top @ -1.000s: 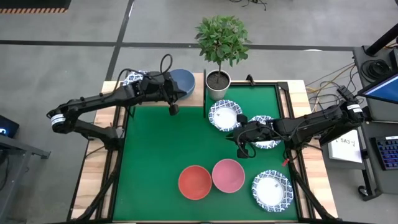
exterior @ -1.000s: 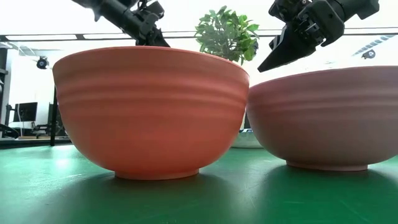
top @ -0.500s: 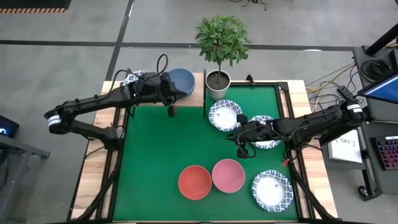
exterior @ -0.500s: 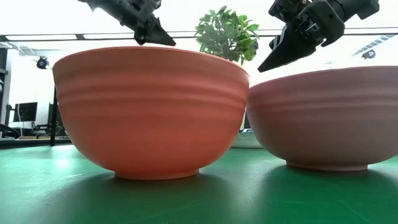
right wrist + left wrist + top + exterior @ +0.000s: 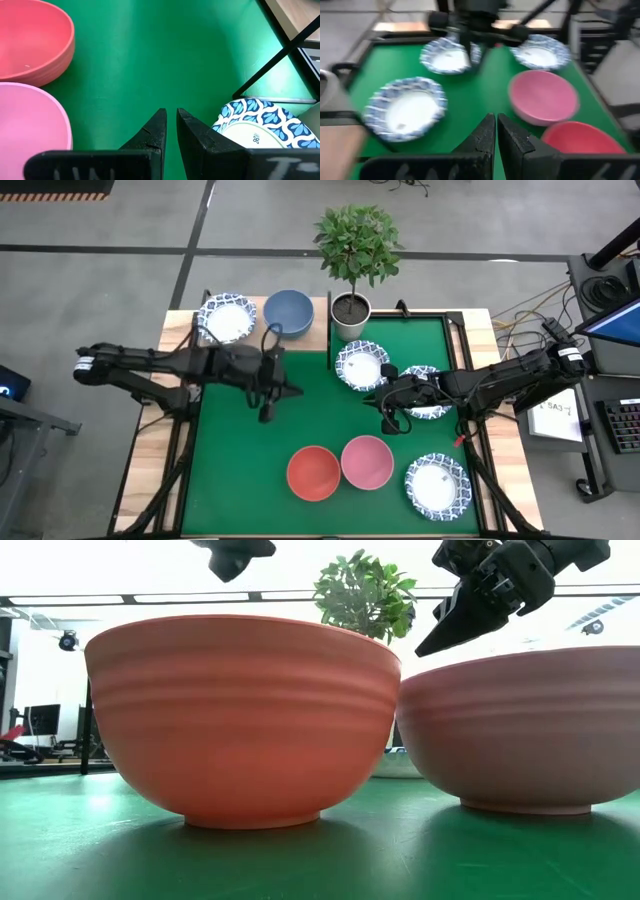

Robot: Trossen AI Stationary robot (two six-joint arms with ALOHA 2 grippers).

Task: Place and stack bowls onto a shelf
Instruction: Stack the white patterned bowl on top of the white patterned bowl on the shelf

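Two bowls sit on the wooden shelf [image 5: 318,330]: a blue-patterned white bowl [image 5: 226,318] and a blue bowl [image 5: 290,311]. The red bowl [image 5: 313,473], pink bowl [image 5: 367,462] and three patterned bowls wait on the green mat [image 5: 260,460]. The left end effector [image 5: 268,410] and right end effector [image 5: 391,424] are both closed and empty.

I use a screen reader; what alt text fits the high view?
Overhead: two dark arms over a green mat; the left gripper and right gripper are empty. A blue bowl and a patterned bowl sit on the shelf.
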